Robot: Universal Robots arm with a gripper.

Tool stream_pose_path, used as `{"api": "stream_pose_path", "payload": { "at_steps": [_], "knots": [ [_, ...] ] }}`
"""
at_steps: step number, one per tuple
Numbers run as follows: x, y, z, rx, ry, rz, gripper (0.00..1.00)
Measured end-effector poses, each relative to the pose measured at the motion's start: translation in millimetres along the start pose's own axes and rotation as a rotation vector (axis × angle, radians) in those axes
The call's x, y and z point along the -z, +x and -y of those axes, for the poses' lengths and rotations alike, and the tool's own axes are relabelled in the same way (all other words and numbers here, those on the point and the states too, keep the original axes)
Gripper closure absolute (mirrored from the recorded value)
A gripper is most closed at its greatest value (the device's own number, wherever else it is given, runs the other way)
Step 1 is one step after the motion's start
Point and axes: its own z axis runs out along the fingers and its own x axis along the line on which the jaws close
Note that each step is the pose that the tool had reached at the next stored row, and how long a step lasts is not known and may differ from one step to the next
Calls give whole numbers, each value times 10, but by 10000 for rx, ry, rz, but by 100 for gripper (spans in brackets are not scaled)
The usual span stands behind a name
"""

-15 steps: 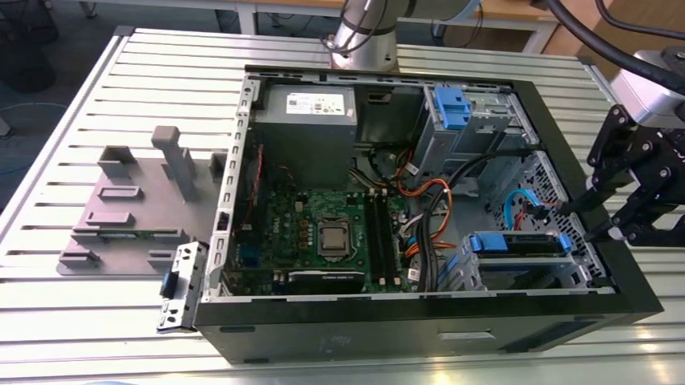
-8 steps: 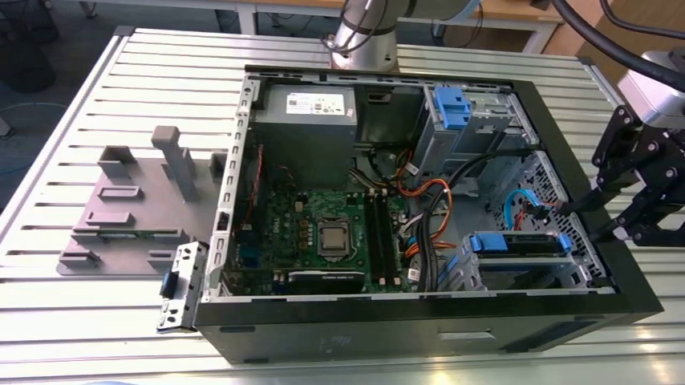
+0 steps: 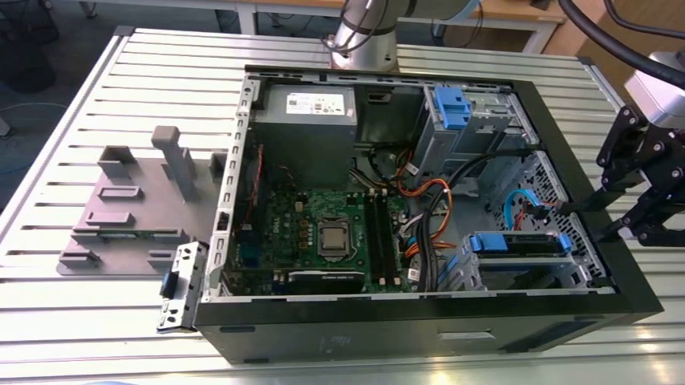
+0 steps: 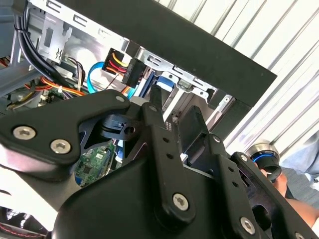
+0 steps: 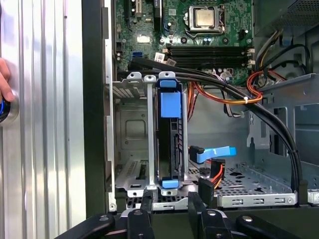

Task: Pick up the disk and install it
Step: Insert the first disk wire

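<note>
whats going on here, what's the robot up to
A robot arm is working over an open computer case. Its end effector hangs open and empty by the case's edge, lined up with the drive cage. The disk, in blue rails, stands in a cage slot, ungripped.

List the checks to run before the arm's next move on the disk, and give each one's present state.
1. Disk located: ok. The disk stands in the drive cage.
2. Pincer free: ok. The pincer is open, holding nothing.
3. Alignment: ok. In the first wrist view its fingers line up either side of the disk, not touching.
4. Cables clear: cannot tell. Black cables pass the disk's far end.
5. People clear: not ok. A hand lies on the table beside the computer case.
</note>
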Motion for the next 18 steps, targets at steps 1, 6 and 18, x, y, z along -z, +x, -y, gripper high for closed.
{"api": "stream_pose_path", "payload": {
  "at_steps": [1, 6, 18],
  "knots": [
    [0, 0, 6, 0, 0, 0, 59],
    [-1, -2, 35, 0, 0, 0, 59],
    [-2, -7, 102, -1, 0, 0, 59]
  ]
}}
